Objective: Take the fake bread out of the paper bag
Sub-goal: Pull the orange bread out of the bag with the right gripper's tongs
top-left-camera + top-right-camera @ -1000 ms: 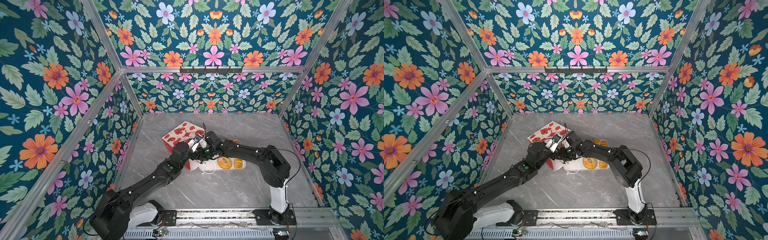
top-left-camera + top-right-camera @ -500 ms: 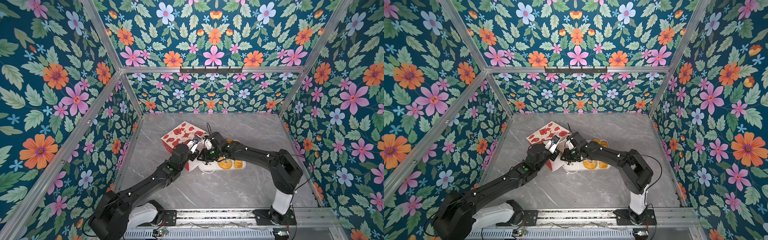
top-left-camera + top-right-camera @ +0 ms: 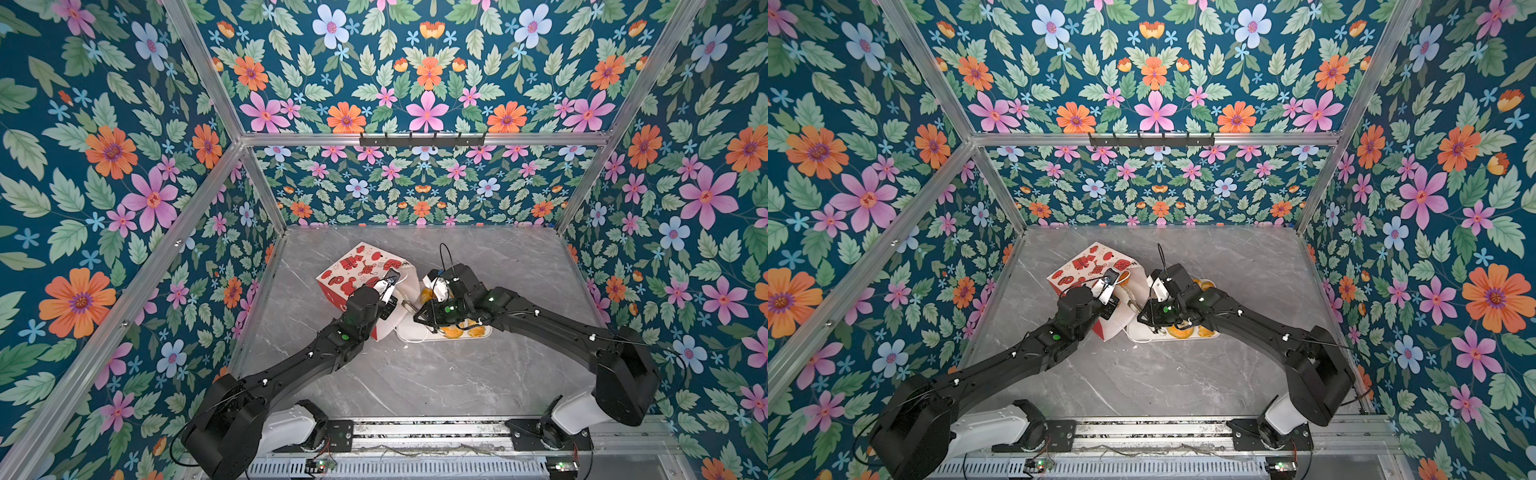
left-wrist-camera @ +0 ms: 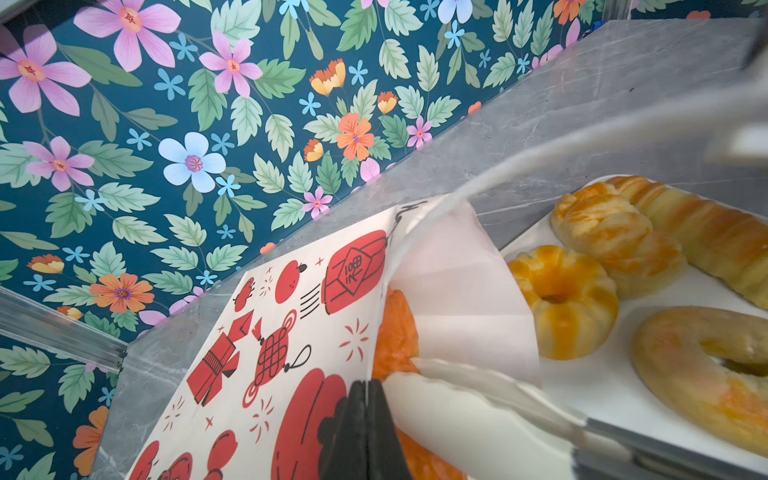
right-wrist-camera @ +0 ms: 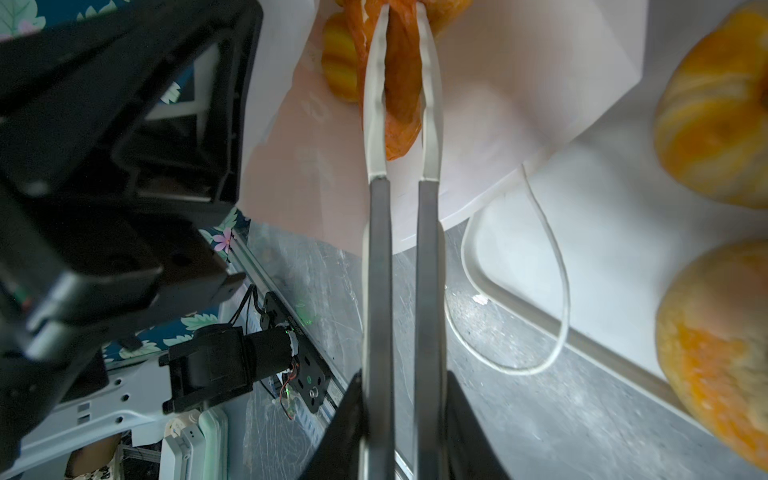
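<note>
Cord handle [image 5: 557,257] is trailing over tray [image 5: 623,249] rim. Paper bag [image 3: 357,268] is lying mouth toward tray, left gripper [image 4: 365,395] pinching its lip, tongs in right gripper [image 5: 402,10] clamping fake bread [image 5: 399,91] lengthwise.

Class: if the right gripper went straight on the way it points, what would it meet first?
The right gripper holds tongs pinching an orange pastry in the bag: that comes first, then probably the bag's lining; depth unclear.

The grey marble-patterned tabletop [image 3: 415,374] carries a red and cream paper gift bag [image 3: 353,266] lying on its side, a white rectangular tray [image 3: 409,331] tucked under the bag's open mouth, and the bag's white cord handle [image 5: 557,332] looping just beside that mouth.
</note>
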Robot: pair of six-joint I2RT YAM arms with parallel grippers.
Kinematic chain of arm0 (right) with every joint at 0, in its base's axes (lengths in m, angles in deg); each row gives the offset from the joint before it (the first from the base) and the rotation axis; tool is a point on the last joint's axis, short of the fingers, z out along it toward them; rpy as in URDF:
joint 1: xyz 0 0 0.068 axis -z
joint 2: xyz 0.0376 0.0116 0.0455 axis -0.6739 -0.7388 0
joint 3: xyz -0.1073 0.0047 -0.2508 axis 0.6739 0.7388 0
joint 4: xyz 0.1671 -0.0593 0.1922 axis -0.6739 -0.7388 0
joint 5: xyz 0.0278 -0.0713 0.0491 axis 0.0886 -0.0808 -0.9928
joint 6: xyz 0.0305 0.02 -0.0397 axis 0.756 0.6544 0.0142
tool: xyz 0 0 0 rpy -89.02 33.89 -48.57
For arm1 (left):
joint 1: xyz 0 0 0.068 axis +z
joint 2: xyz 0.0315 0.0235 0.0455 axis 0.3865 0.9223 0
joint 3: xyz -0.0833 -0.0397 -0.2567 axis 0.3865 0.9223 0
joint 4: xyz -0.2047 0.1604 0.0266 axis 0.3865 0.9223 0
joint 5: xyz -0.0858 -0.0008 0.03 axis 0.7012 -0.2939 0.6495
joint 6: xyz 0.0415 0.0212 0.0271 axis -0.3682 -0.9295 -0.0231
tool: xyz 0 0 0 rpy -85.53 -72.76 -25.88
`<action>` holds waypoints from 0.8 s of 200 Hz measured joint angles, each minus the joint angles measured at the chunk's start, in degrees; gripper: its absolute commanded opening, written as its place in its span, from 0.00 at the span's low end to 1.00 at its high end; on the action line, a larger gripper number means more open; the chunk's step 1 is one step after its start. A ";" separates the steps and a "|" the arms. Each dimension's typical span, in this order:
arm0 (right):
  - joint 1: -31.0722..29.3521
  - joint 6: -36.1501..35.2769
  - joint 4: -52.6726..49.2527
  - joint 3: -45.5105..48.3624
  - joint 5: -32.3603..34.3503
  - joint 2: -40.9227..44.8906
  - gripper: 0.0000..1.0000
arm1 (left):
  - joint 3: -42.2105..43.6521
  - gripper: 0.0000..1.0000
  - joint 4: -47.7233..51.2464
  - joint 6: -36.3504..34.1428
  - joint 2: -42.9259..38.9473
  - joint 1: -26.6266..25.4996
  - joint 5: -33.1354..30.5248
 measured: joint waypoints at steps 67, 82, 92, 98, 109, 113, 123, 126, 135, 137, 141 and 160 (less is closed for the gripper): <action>0.48 -5.14 -9.18 7.10 -0.20 13.53 0.16 | 0.00 0.00 -0.63 0.26 -0.57 0.24 -5.49; 0.55 -6.05 -11.37 7.80 0.02 16.22 0.16 | 0.00 0.00 -0.63 0.42 -0.74 0.28 -6.91; 0.70 -6.54 -12.63 8.02 0.28 17.84 0.16 | 0.00 0.00 -0.63 0.50 -0.85 0.37 -7.89; 0.85 -6.95 -13.53 8.07 0.79 18.78 0.16 | 0.00 0.00 -0.59 0.72 -0.92 0.44 -8.50; 1.36 -7.45 -14.67 8.31 1.38 20.22 0.16 | 0.00 0.00 -0.24 1.01 -1.18 0.55 -9.64; 1.64 -7.58 -14.97 8.44 1.55 20.65 0.17 | 0.00 0.00 0.00 1.25 -1.33 0.59 -10.12; 2.43 -7.93 -15.76 8.85 1.86 21.57 0.16 | 0.00 0.00 0.68 1.27 -1.81 0.68 -11.34; 2.69 -8.02 -15.96 9.01 2.08 21.75 0.17 | 0.00 0.00 0.87 1.29 -1.97 0.72 -11.69; 3.28 -8.48 -16.59 9.38 2.69 22.16 0.17 | 0.00 0.00 1.60 1.55 -2.45 0.87 -12.92; 3.43 -8.57 -16.70 9.46 2.80 22.21 0.17 | 0.00 0.00 1.70 1.60 -2.58 0.92 -13.14; 3.72 -8.74 -17.07 9.60 3.04 22.34 0.16 | 0.04 0.00 1.97 1.66 -2.80 1.01 -13.64; 4.37 -9.27 -18.01 9.86 3.85 22.53 0.16 | 0.35 0.00 2.73 2.29 -4.00 1.29 -16.02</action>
